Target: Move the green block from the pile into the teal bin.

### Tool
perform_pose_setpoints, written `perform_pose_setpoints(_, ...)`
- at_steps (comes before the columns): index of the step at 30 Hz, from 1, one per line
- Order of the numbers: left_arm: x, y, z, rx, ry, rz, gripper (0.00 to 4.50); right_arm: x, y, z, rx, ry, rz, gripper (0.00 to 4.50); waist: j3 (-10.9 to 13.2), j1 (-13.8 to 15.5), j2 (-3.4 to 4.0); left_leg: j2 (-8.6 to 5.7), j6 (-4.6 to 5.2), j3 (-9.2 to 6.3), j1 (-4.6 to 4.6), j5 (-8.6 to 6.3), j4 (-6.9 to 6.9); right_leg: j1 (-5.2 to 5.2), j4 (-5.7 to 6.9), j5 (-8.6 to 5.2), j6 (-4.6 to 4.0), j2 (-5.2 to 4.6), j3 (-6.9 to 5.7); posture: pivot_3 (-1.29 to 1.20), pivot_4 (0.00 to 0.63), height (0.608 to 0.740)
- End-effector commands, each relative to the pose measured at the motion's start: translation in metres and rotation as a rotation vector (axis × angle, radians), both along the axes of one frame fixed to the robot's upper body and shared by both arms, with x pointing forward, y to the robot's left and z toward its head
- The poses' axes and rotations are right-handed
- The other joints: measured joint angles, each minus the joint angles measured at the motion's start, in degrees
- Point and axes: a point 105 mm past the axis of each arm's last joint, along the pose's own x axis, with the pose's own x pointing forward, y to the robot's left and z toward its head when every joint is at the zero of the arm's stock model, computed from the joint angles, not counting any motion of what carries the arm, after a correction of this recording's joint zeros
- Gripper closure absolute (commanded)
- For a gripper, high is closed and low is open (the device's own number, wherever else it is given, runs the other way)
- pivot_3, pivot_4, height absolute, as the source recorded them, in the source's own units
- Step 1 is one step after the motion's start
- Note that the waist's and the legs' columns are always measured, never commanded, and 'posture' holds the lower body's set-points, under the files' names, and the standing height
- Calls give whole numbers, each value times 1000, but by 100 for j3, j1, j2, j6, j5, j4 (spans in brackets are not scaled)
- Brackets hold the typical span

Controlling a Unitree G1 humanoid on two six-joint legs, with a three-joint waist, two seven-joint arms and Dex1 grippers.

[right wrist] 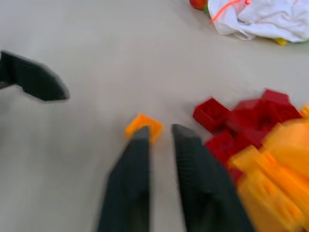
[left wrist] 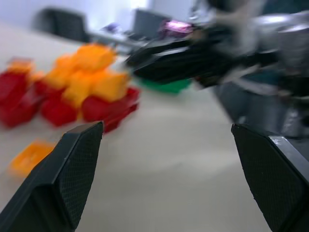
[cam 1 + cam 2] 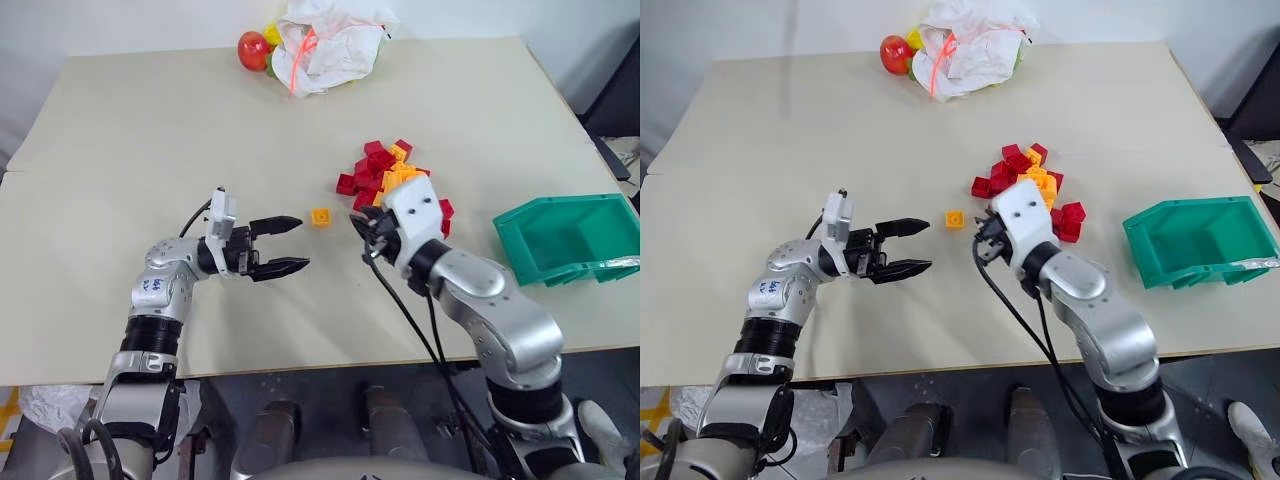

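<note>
1. Head views: desk [image 3: 150, 150] carrying the pile [image 3: 385, 175] of red and orange-yellow bricks right of centre, nearer the right edge than the left. Green block not made out in the pile; position cannot be stated. One loose orange brick [image 3: 320, 216] lying just left of the pile, apart from it. Teal bin [image 3: 570, 240] at the right edge, toward the near right corner, overhanging slightly, interior bare. White bag [image 3: 330, 40] with coloured fruit at the far edge, near its middle.
2. Head views, arms: left gripper [image 3: 285, 244] pointing rightward over the near-left half of the desk, fingers spread, nothing between them. Right gripper [image 3: 985, 240] at the near side of the pile, fingers drawn together, no brick seen in them.
3. Left wrist view: own two black fingers [image 2: 72, 169] wide apart and empty; blurred pile [image 2: 72, 92] beyond, the right gripper [image 2: 169, 58] across the far side, a patch of green behind it, identity unclear.
4. Right wrist view: fingers [image 1: 130, 183] close together with a narrow gap, gripping nothing; loose orange brick [image 1: 144, 126] just past the tips; pile [image 1: 251, 140] beside them; one left fingertip [image 1: 34, 77] well apart; white bag [image 1: 260, 17] at the far edge.
</note>
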Motion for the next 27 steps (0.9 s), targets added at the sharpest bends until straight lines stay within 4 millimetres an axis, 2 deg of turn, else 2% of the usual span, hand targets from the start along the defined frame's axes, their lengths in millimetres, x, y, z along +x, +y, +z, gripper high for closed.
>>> perform_pose_setpoints(1, 2, 4, 4, 53, -116, 6, 0, 28, 5, 5, 43, -51, -89, 4450, 0, -56, 0, 0, -2, 0, 2, 1, 0, -1, 5, 0, 0, 0, 1, 0, 150, 740)
perform_pose_setpoints(8, 10, 7, -7, 114, -108, 86, 0, 71, 13, -6, 113, -29, -259, 4450, 0, -201, 0, 1, -3, 5, -6, 2, -6, -26, 25, 0, -1, 1, 11, 0, 150, 740)
perform_pose_setpoints(10, 9, 6, -7, 106, -109, 86, 0, 77, 8, -11, 112, -22, -313, 4450, -1, -217, 1, 3, -3, 6, -6, 2, -5, -30, 32, -1, -1, 1, 12, 0, 150, 740)
perform_pose_setpoints(12, 10, 5, -7, 105, -110, 99, 0, 84, -5, -16, 92, -24, -395, 4450, -1, -222, 1, 2, -3, 7, -6, 2, -3, -32, 36, -1, -1, 1, 13, 0, 150, 740)
perform_pose_setpoints(15, 10, 5, -7, 100, -113, 113, 0, 85, -29, -18, 52, -38, -489, 4450, -1, -202, 2, 0, -3, 7, -6, 2, 5, -30, 43, -1, -1, -2, 14, 0, 150, 740)
perform_pose_setpoints(20, 12, 5, -8, 93, -103, 131, 0, 73, -72, -19, -55, -28, -561, 4450, -1, -198, 2, -1, -3, 16, -10, 2, 5, -41, 49, -1, -1, -3, 22, 0, 150, 740)
perform_pose_setpoints(23, 12, 5, -8, 87, -102, 136, 0, 67, -87, -15, -108, -25, -556, 4450, -1, -199, 1, -1, -2, 31, -17, 2, 5, -59, 60, -1, -1, -3, 32, 0, 150, 740)
perform_pose_setpoints(27, 14, 4, -7, 80, -101, 145, 0, 65, -94, -7, -129, -25, -530, 4450, -1, -238, 1, 4, -2, 56, -17, 2, 4, -75, 73, -1, -1, 3, 52, 0, 150, 740)
